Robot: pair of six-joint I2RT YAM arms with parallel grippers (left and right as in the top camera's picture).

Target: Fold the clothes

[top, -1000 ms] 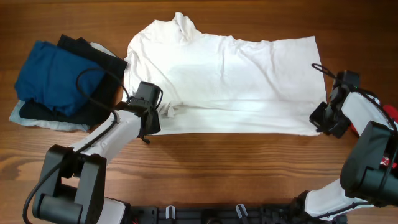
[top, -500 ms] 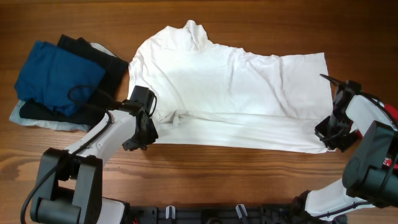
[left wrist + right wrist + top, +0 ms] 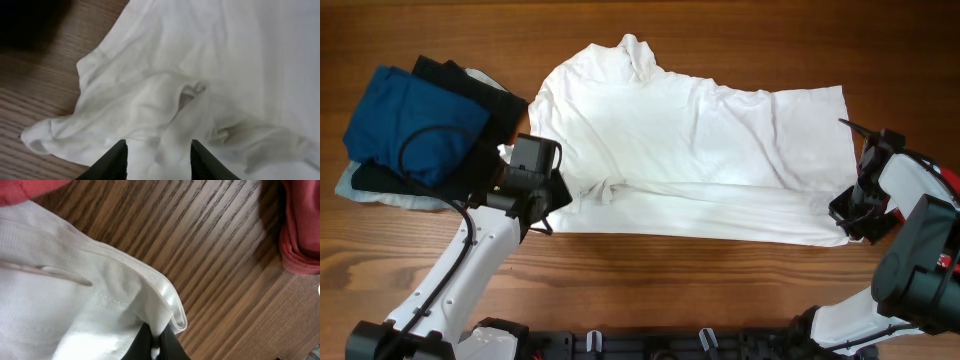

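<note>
Overhead, the white T-shirt [image 3: 690, 130] lies spread across the middle of the table [image 3: 720, 285], collar at the left side. Over the last second it has slid a little right and toward the near side, then settled. The left gripper [image 3: 552, 196] has lifted off the rumpled left sleeve [image 3: 600, 187], while the shirt stays put. The right gripper [image 3: 850, 212] holds the near right corner. A blue garment [image 3: 405, 125] and a black garment [image 3: 480, 95] are piled at the far left, and a red garment [image 3: 948, 185] shows at the right edge. I judge the shirt is being pulled flat, with no fold made yet.

From the left wrist, the fingers [image 3: 116, 160] stand apart over the bunched sleeve, released.

From the right wrist, the fingers are clenched on the shirt's hem [image 3: 150, 285], with red cloth just beyond on the wood.

No print, brand or writing is legible in any view.
</note>
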